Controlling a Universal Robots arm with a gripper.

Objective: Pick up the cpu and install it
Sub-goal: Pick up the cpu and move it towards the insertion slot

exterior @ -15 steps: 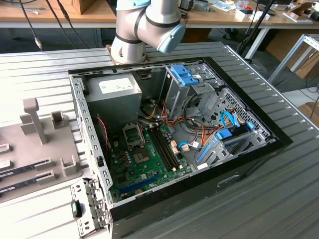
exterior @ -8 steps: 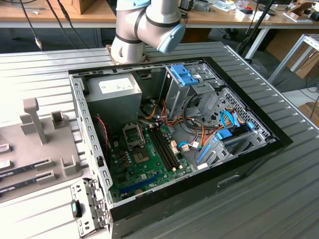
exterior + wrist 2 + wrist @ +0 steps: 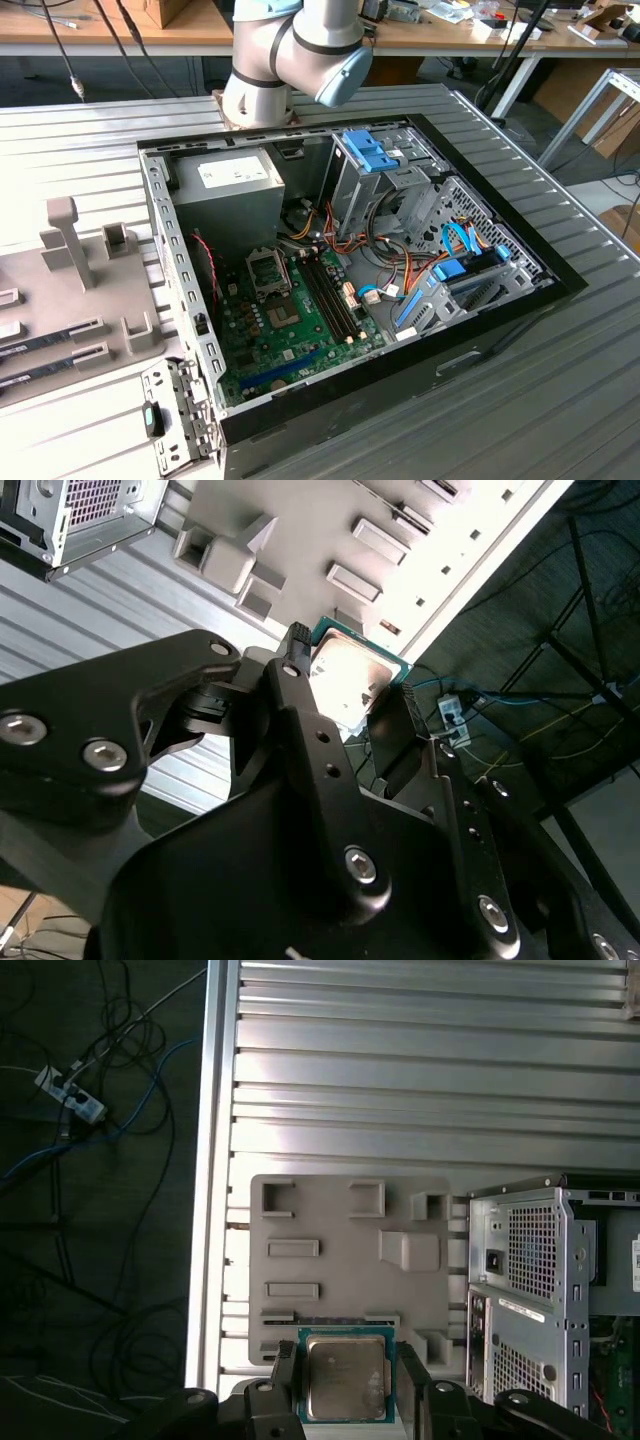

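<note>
The gripper [image 3: 350, 680] pinches the cpu [image 3: 345, 1380] by two opposite edges, with its black fingers [image 3: 284, 1382] pressed against the thin green rim in both wrist views. The fingers cover those two edges, and the chip's underside faces away from both cameras. In the second wrist view, glare bleaches most of the silver lid, so its surface is hard to make out. The first wrist view shows the lid plainly, but the gripper's body is cut off there.

The cpu is held in the air, well clear of the grey fixture tray [image 3: 350, 1260], and it hides part of the tray's edge. The tray lies on the slatted metal bench [image 3: 420, 1090], just beside the computer case [image 3: 530, 1280], whose perforated rear panel is only partly in frame. Past the bench edge, cables and a power strip [image 3: 70, 1100] lie on the dark floor.

In the exterior view the case lies open on its side, showing the green motherboard [image 3: 250, 340]. On the board, a socket [image 3: 268, 270] with a metal frame sits near the power supply [image 3: 228, 185]; what lies inside the socket is too small to tell. The robot arm [image 3: 295, 50] rises behind the case, cut off at the upper edge.
</note>
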